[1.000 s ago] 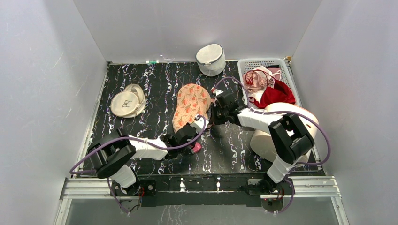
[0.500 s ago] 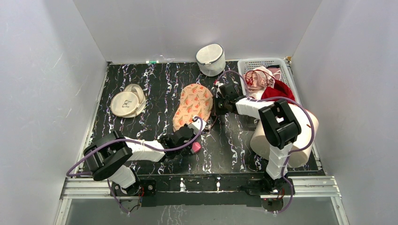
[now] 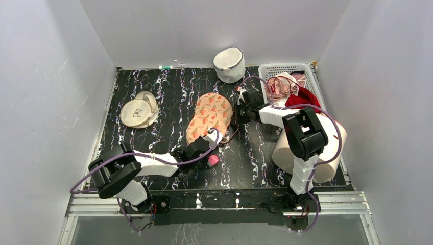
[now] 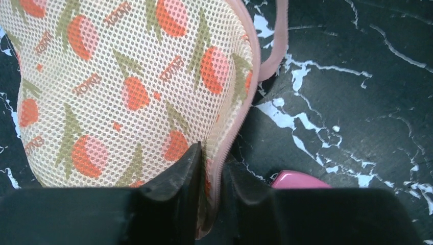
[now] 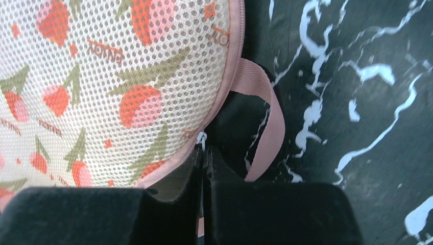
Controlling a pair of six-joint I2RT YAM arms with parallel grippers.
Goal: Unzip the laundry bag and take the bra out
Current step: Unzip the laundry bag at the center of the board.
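The bag (image 3: 209,116) lay flat at the middle of the table (image 3: 153,87), its long axis running from the near side to the far right, held at both ends.

Small orange lettering was repeated among the orange fruit and green leaves of its mesh. It showed only in the wrist views, and the letters were too small and skewed to read with certainty.

The left wrist view showed the left gripper (image 4: 212,155) pinching the bag's pinkish zip edge at the near end, the fabric squeezed between the two fingers. A glossy pink piece (image 4: 298,179) lay on the table just beside them.

The right wrist view showed the right gripper (image 5: 204,153) with its fingers pressed almost together on the metal zip pull (image 5: 202,139). The strap (image 5: 268,122) looped out beside it.

Only the top view showed the rest: a white mesh cylinder (image 3: 229,64) at the far edge, a cream pouch (image 3: 139,111) with a line drawing on the left, and a basket (image 3: 286,69) holding a dark red garment (image 3: 305,99) on the right.
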